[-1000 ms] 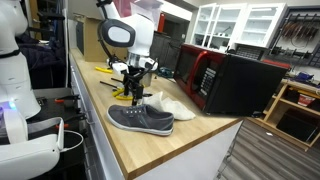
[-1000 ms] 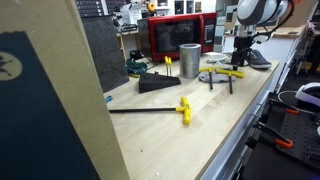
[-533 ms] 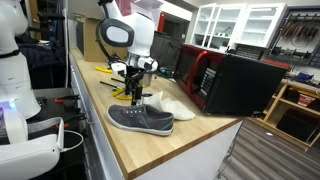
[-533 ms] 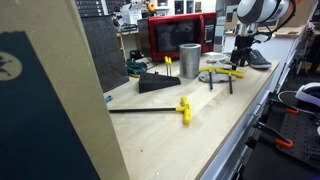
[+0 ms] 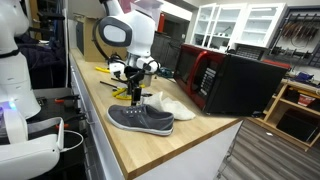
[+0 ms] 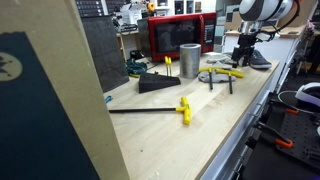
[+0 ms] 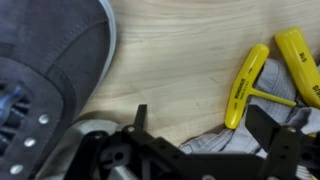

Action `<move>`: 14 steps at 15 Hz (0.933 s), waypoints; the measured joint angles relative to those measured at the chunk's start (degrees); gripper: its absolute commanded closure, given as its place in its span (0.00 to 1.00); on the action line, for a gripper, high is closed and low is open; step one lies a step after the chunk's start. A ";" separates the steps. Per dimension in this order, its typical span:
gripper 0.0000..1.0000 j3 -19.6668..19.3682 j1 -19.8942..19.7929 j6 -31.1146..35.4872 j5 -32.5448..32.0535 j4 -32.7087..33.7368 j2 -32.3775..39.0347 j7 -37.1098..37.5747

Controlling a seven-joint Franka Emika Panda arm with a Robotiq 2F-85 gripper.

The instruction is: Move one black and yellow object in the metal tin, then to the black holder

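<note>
Along the left edge of an exterior view a tall cardboard box (image 6: pixel 50 100) fills the foreground, and the light wooden table (image 6: pixel 200 130) runs away to its right. Just past the box a black and yellow T-handle tool (image 6: pixel 183 109) lies flat on the table, its thin black shaft pointing back toward the box and its yellow grip at the right end, well apart from the other things. Behind it sits the black holder (image 6: pixel 158 84), a low wedge, with a yellow handle (image 6: pixel 168 64) showing upright at its far edge; whether that one stands in the holder I cannot tell. Next to the right the metal tin (image 6: pixel 190 60) stands upright in front of a red microwave (image 6: pixel 180 32). Further right, more yellow-handled tools (image 6: pixel 226 73) lie on a pale cloth (image 6: pixel 208 77). Beyond them the white arm (image 6: pixel 262 10) reaches down, so that the fingers (image 6: pixel 242 58) hang just above the table beside the grey shoe (image 6: pixel 260 61). From the wrist camera the grey shoe (image 7: pixel 50 60) fills the left side and bare wood lies in the middle. At the right are two yellow T-handles (image 7: pixel 245 85), one partly on the cloth (image 7: pixel 225 142). The fingers (image 7: pixel 272 128) stand spread wide, gripping nothing and touching no tool.
</note>
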 measured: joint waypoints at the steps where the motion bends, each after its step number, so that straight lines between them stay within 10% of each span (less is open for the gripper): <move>1: 0.00 -0.03 -0.25 0.23 0.01 -0.12 0.15 0.10; 11: 0.00 1.53 0.03 1.48 6.30 -0.34 1.29 0.25; 12: 0.23 1.62 0.03 1.49 6.31 -0.34 1.29 0.71; 14: 0.34 1.65 0.01 1.49 6.31 -0.35 1.29 1.48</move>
